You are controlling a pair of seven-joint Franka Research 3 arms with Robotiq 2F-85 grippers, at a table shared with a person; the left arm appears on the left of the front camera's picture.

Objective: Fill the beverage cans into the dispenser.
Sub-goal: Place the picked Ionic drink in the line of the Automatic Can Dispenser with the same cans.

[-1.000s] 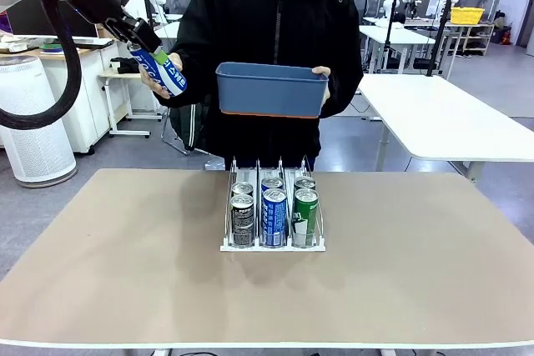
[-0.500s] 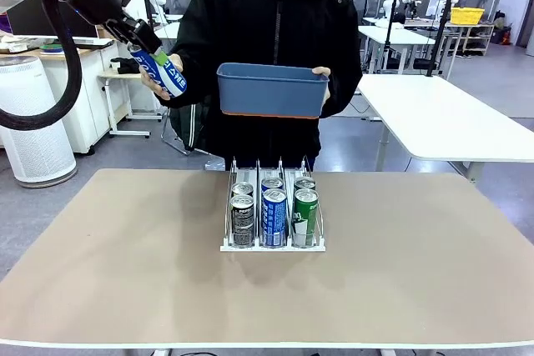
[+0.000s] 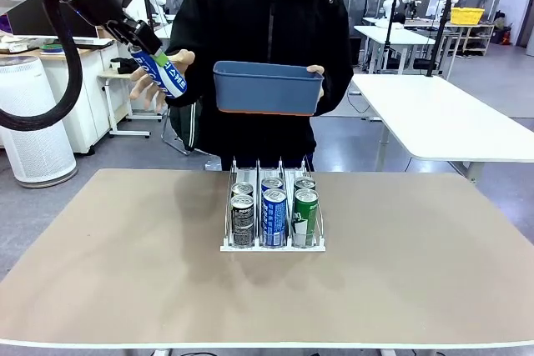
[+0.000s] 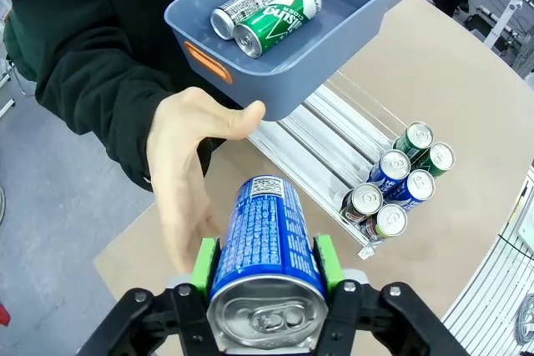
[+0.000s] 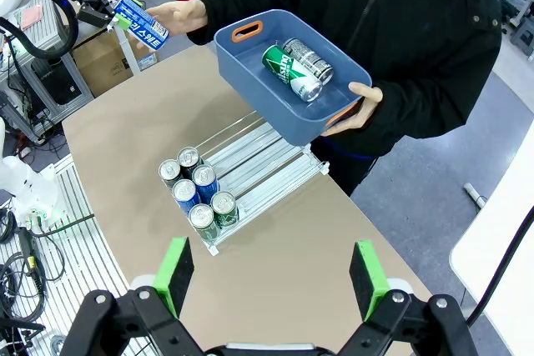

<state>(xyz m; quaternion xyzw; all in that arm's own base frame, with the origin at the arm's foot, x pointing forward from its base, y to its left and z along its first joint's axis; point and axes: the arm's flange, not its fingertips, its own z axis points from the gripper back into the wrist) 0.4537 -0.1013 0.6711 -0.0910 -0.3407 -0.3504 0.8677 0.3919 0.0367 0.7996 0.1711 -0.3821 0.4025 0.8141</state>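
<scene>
While the right pincer point(image 5: 271, 273) gapes, the raised left pincer point(image 3: 157, 60) clamps a tilted blue can point(image 3: 170, 80)

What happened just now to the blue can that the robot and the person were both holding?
The person's hand opened and let go of the slim blue-and-white aluminium can. Now the left gripper alone stays clamped on it, in the same spot. The blue plastic tub shifted a little toward the robot's left. The six cans in the white wire-lane dispenser stayed put.
</scene>
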